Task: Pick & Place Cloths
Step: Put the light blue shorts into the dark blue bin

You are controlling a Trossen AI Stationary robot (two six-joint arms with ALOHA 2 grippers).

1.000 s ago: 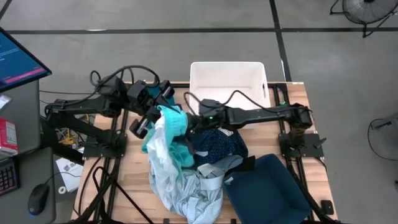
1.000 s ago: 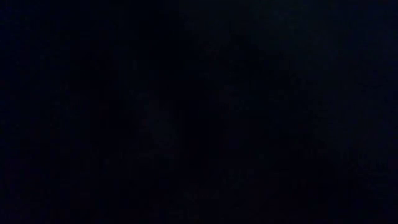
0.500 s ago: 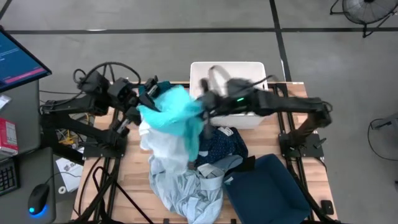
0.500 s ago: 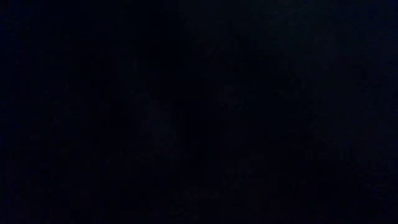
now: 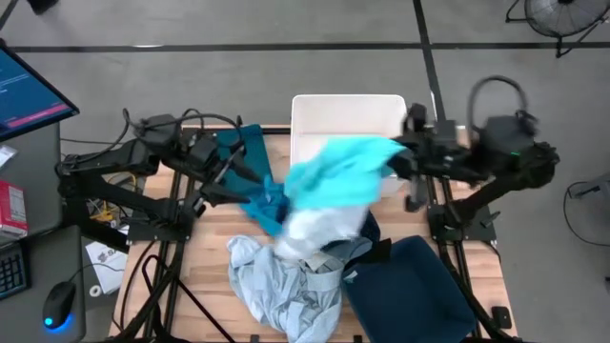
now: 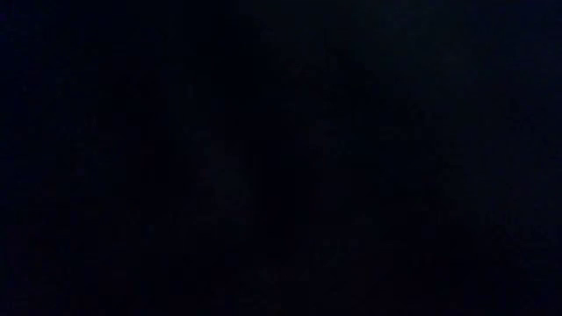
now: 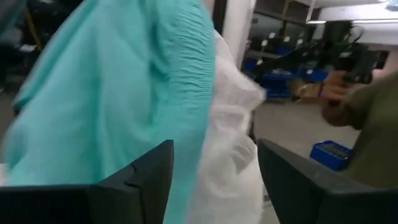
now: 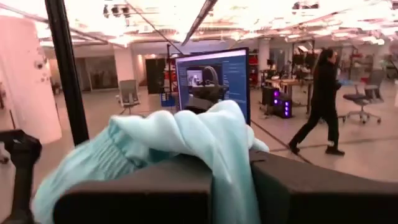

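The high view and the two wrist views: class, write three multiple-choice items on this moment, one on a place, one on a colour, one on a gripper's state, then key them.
1. Where is the white tub?
A. at the table's far edge
B. on the floor
C. under the pale blue-grey cloth

2. What colour is the cloth stretched out from the right gripper?
A. red
B. turquoise
C. black

3. How are the left gripper fingers?
A. apart, gripping nothing
B. shut on the tub
C. out of view

Key: 1 A, the high view shows it there. 2 B, plain in the high and right wrist views. 3 A, the left wrist view shows a gap, cloth beyond it.
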